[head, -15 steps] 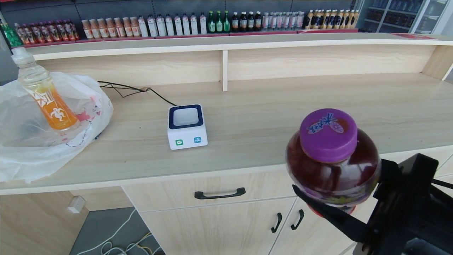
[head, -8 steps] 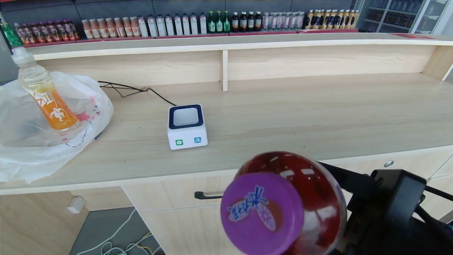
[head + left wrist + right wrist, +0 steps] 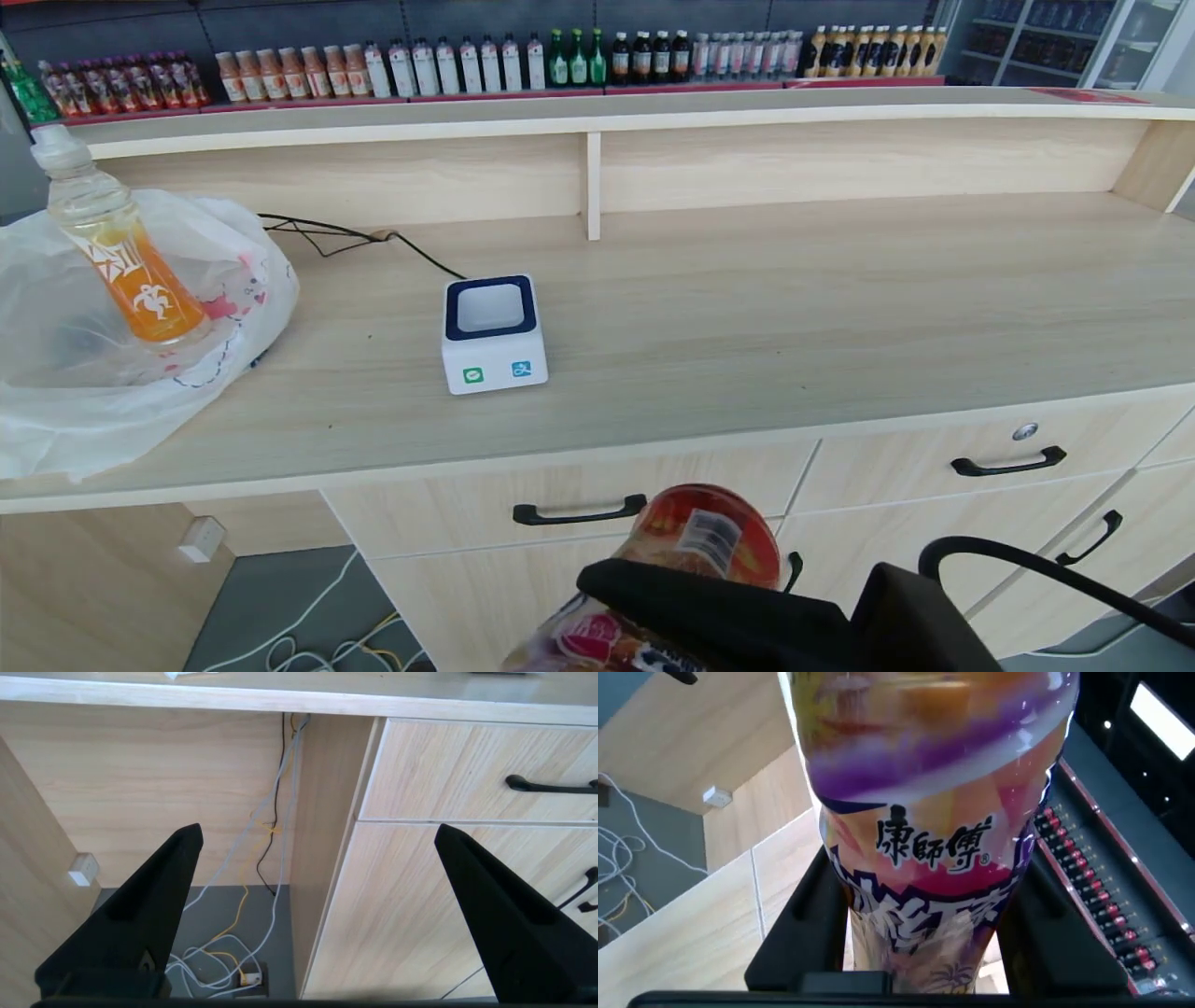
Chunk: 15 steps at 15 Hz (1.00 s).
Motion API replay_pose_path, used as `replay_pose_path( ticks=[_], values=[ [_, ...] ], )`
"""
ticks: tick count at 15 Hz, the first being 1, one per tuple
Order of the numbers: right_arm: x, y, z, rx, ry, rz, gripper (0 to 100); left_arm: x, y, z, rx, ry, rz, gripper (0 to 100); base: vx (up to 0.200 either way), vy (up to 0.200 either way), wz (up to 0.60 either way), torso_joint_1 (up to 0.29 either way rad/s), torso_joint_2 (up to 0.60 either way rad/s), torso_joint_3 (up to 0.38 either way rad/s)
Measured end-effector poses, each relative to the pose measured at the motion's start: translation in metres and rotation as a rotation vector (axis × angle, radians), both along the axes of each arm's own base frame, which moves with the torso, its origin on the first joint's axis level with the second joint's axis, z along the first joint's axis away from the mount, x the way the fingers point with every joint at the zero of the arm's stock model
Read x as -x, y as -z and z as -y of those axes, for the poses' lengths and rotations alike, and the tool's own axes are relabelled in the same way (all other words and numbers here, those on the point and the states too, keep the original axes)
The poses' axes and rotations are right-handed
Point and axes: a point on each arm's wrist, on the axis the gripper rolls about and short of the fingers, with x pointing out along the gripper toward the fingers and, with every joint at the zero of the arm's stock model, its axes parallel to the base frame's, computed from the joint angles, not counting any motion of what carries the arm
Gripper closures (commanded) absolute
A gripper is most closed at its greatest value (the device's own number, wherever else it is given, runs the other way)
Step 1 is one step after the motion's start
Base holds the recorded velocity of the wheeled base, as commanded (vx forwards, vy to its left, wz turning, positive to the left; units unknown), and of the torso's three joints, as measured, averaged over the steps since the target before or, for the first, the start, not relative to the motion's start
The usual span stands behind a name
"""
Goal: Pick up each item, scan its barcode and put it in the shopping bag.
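My right jaws are clenched on the juice bottle, one dark finger pressed on each side of its purple and pink label. The bottle is tipped over in my grip, and a white barcode patch shows on the side turned upward. It hangs low in front of the drawers, below the table's front edge. Ahead of these jaws, higher and a little to the left, the white scanner sits on the table with its dark-framed window facing up. As I judge it, the barcode has to end up facing down over that window. So I should first lift clear of the table edge, then roll the wrist until the patch turns under, and hold it level just above the glass without touching it. A firm grip matters, since the bottle looks smooth and heavy. Farther left past the scanner lies the shopping bag, an orange-labelled bottle standing in it. My left jaws are released and wide apart, holding nothing, low before the cupboard front.
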Motion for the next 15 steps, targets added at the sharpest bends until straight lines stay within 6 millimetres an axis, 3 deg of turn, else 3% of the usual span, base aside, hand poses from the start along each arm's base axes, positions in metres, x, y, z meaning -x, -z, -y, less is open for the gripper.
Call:
replay_pose_path(
  ticks=[15],
  values=[
    [-0.0026,0.0041,0.002,0.135,0.061,0.291,100,0.0,0.0,0.0,0.0,0.0,0.0,0,0.0,0.0,0.0,0.0,0.0,0.0]
  ],
)
